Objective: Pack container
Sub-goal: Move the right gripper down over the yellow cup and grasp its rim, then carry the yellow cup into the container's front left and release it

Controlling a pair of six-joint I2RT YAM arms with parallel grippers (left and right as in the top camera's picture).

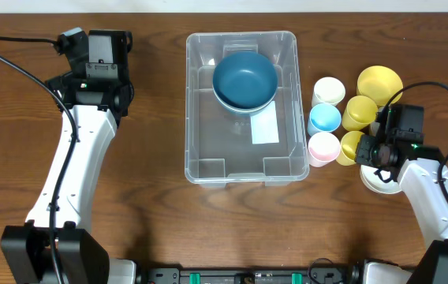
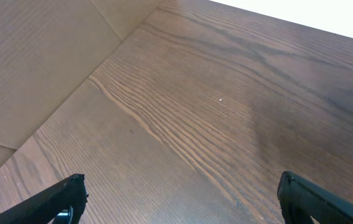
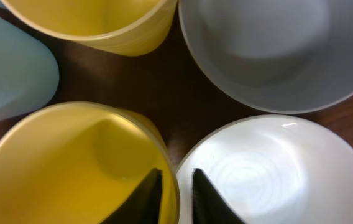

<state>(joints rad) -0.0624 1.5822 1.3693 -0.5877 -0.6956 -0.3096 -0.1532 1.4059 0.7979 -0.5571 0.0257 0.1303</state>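
My left pincer (image 2: 183, 208) hangs over the brown bench (image 2: 226, 112). Its two black fingertips (image 2: 64, 200) poke in at the bottom corners, spread wide, with only wood grain showing between them. At upper left a paler brown surface (image 2: 33, 68) meets the bench along a straight seam. A white strip (image 2: 325, 22) crosses the top right corner.

My overhead camera looks straight down on the whole bench (image 1: 153, 118), far enough off to take in both arms and the container (image 1: 200, 118). The left wrist view sits nearer, tilted down at bare wood by the bench's far left, with the left pincer (image 2: 181, 186) tips in its bottom corners. The right wrist view hangs very close over the yellow cup (image 3: 58, 168) and white bowl (image 3: 270, 174), the same cluster overhead shows right of the container.
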